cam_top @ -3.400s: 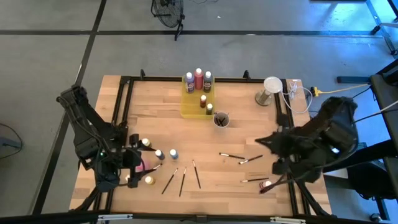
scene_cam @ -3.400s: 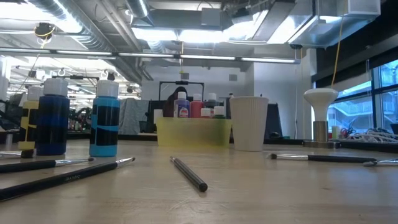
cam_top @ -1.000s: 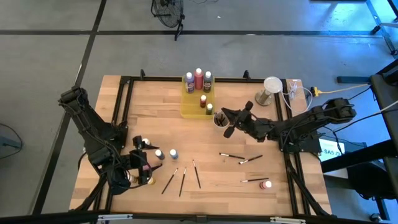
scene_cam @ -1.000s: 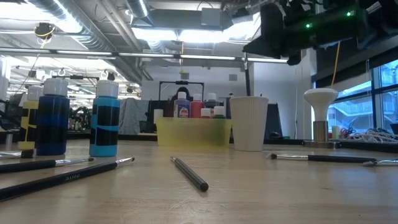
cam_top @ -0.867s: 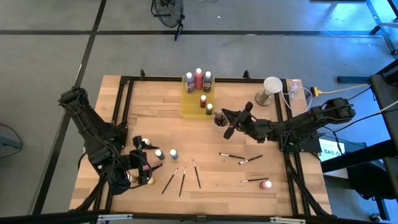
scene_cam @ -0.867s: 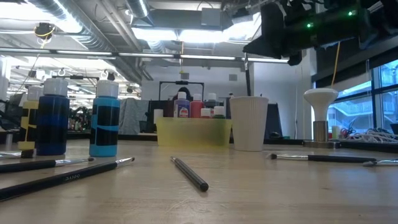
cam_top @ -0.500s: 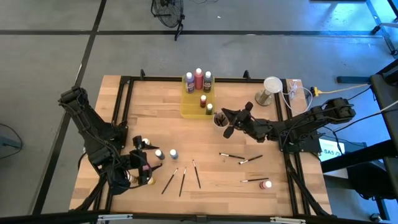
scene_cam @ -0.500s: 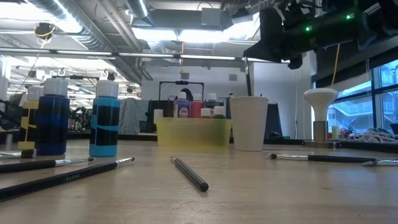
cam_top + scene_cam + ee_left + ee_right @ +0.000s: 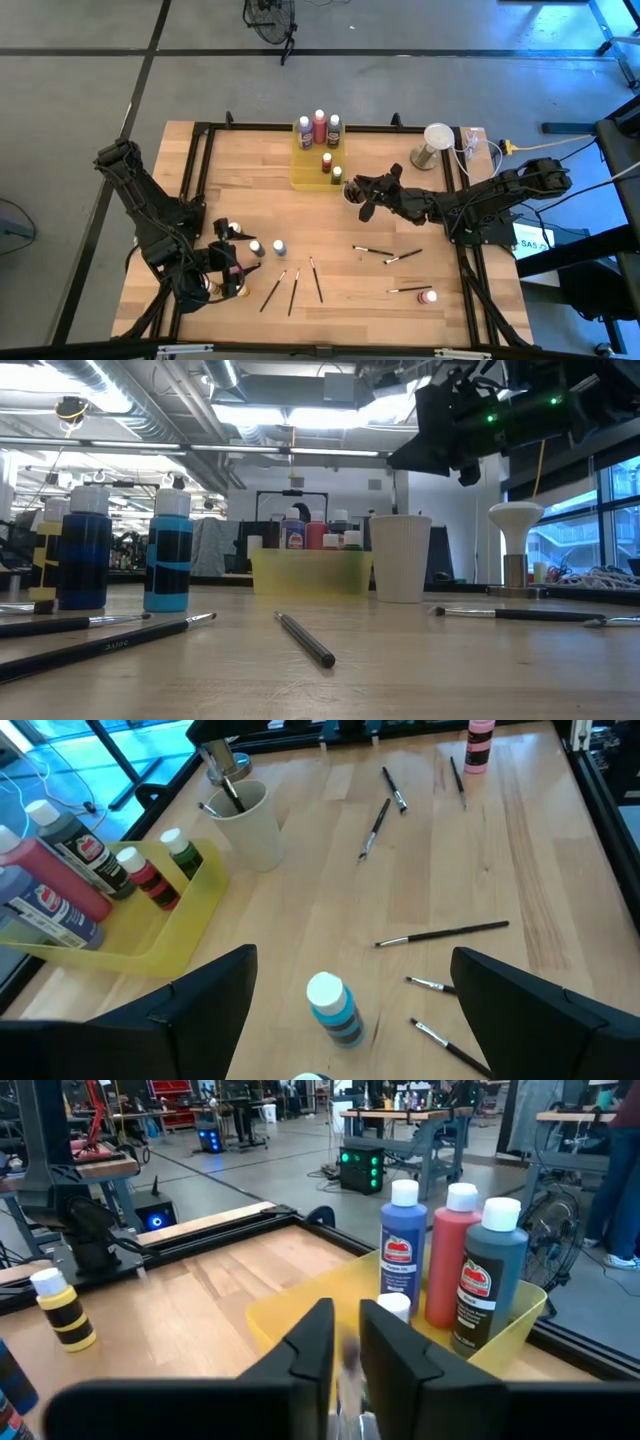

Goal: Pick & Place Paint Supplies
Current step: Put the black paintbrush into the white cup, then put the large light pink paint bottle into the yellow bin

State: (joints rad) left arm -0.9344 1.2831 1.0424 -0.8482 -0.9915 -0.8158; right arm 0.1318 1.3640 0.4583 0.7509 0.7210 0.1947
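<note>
Dark right gripper (image 9: 362, 193) partly hides the grey cup (image 9: 351, 195) from above; three brushes (image 9: 292, 288) lie lengthwise near the front edge. Low down, one brush (image 9: 304, 637) points away. Left gripper (image 9: 350, 1010) gapes wide beside a blue bottle (image 9: 333, 1010). Right fingers (image 9: 312, 1342) nearly closed; contents unclear.

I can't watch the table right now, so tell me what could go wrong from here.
1. The right pincer hangs just over the cup, which stands close beside the yellow tray. A low or off-centre move could tip the cup and spill its brushes.
2. The open left pincer hovers by a blue-banded bottle and could knock it over.
</note>
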